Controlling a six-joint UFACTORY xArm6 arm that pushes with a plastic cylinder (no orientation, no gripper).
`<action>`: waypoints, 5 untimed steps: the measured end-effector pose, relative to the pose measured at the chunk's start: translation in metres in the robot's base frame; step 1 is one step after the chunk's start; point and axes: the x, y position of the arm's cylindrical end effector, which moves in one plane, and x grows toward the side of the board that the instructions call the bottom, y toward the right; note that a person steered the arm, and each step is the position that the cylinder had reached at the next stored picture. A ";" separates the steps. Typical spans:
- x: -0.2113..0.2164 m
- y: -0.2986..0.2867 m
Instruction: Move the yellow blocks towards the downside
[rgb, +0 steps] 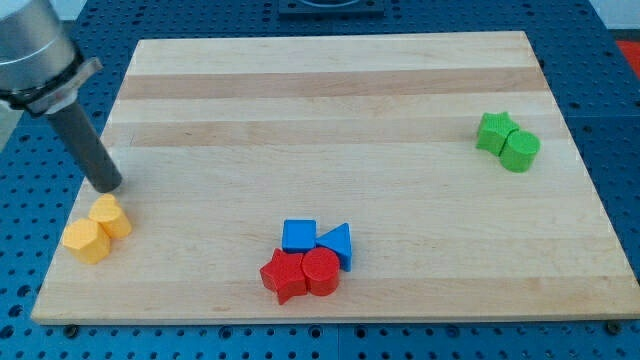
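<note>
Yellow blocks: two of them lie touching at the view's lower left of the wooden board (330, 90), close to its left edge. The lower yellow block (86, 241) is a faceted, roughly hexagonal piece; the upper yellow block (112, 216) is of a shape I cannot make out exactly. I carry no claw: I end in a bare rod that holds nothing, and my tip (108, 187) rests on the board just above the upper yellow block, near it but seemingly not yet touching.

Procedure, as I judge it: I drive the tip straight toward the view's bottom, centred on the pair, so both slide together. An off-centre push risks splitting them or sending one off the left edge. The bottom edge is near, so the stroke must be short.

Farther along the bottom: a red star (283, 275), red cylinder (322, 271), blue cube (298, 235) and blue triangle (338, 243), clustered. At the far upper right: a green star (495, 131) and green cylinder (519, 150), touching.
</note>
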 end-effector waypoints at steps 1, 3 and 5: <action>0.027 -0.018; 0.058 -0.028; 0.076 -0.028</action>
